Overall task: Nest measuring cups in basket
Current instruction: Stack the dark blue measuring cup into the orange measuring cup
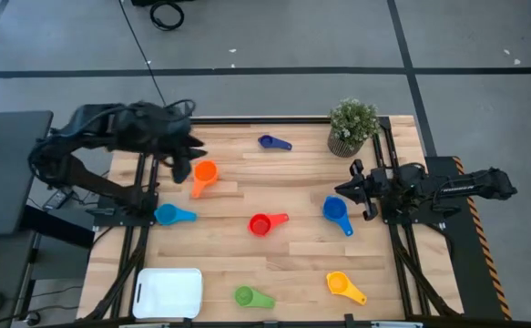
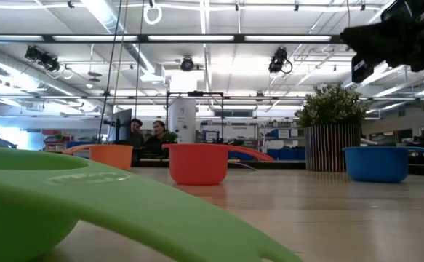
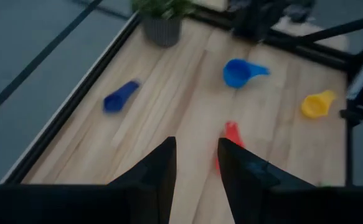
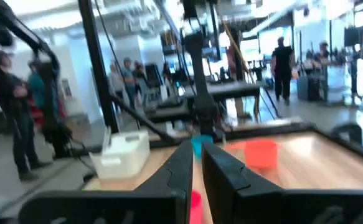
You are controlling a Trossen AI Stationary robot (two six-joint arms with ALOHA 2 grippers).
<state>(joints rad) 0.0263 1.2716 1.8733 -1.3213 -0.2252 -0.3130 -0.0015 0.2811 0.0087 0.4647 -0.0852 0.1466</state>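
Observation:
Several measuring cups lie apart on the wooden table: orange [image 1: 203, 175], navy [image 1: 272, 142], light blue [image 1: 169, 215], red [image 1: 263, 223], blue [image 1: 336, 211], yellow [image 1: 342, 285] and green [image 1: 250, 297]. The white basket [image 1: 168, 293] sits at the near left corner with nothing in it. My left gripper [image 1: 185, 164] hangs above the table beside the orange cup's left side, open by a narrow gap [image 3: 197, 168]. My right gripper [image 1: 352, 187] waits at the table's right side above the blue cup, slightly open.
A potted plant [image 1: 352, 128] stands at the far right corner. The low view has the green cup [image 2: 44, 196] close in front. Bare wood lies between the cups in the table's middle. People stand in the room beyond the table.

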